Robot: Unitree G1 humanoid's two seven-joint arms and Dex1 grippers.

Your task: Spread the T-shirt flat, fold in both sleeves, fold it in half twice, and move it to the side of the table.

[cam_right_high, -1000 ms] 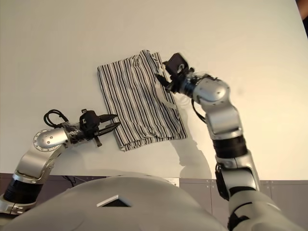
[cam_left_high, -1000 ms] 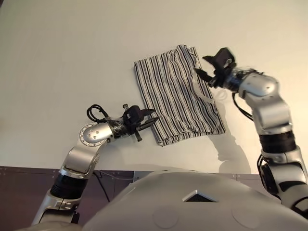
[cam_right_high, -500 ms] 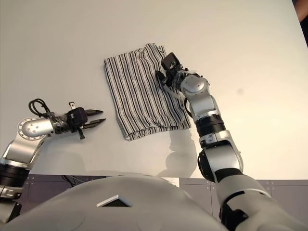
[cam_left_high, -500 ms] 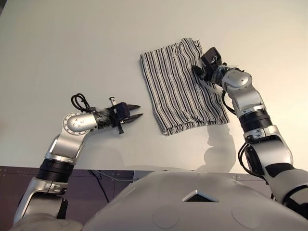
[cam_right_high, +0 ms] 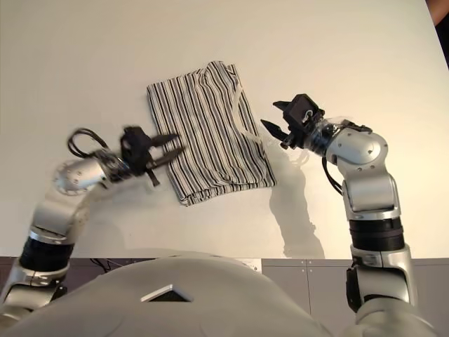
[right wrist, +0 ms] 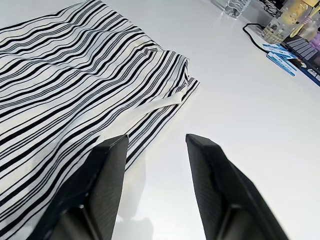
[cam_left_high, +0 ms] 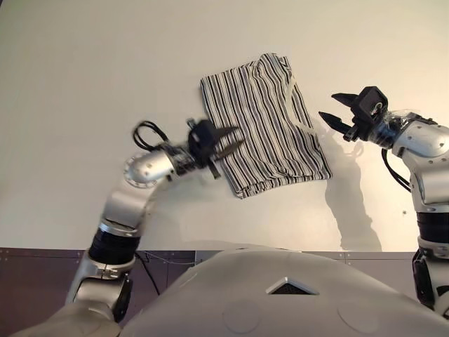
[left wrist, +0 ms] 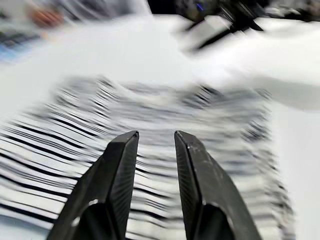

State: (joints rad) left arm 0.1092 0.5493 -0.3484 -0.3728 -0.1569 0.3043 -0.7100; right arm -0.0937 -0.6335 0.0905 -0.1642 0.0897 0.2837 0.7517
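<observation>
t-shirt [cam_left_high: 263,126]: striped black and white, folded to a compact rectangle, lying flat on the table [cam_left_high: 84,84]. it sits a little turned, some way in from the near edge, and its short near side points to that edge.
white band [right wrist: 150,107]: a pale strip on the side of the t-shirt that faces the right edge of the table, lying on top of the stripes.
left arm: the upper arm rises from the near edge, the elbow is bent sharply, and the forearm goes across toward the right edge, almost parallel to the near edge.
left gripper [cam_left_high: 238,137]: it is over the t-shirt's side that faces the left edge, about midway along it. the two dark fingers [left wrist: 120,165] stand apart with only striped cloth seen between them. whether they touch the cloth i cannot tell.
right arm: the upper arm stands up along the right side, the elbow is bent, and the forearm points back toward the t-shirt.
right gripper [cam_left_high: 327,104]: it is above bare table just beside the band side of the t-shirt, not touching it. the fingers [right wrist: 112,165] are partly open and hold nothing.
</observation>
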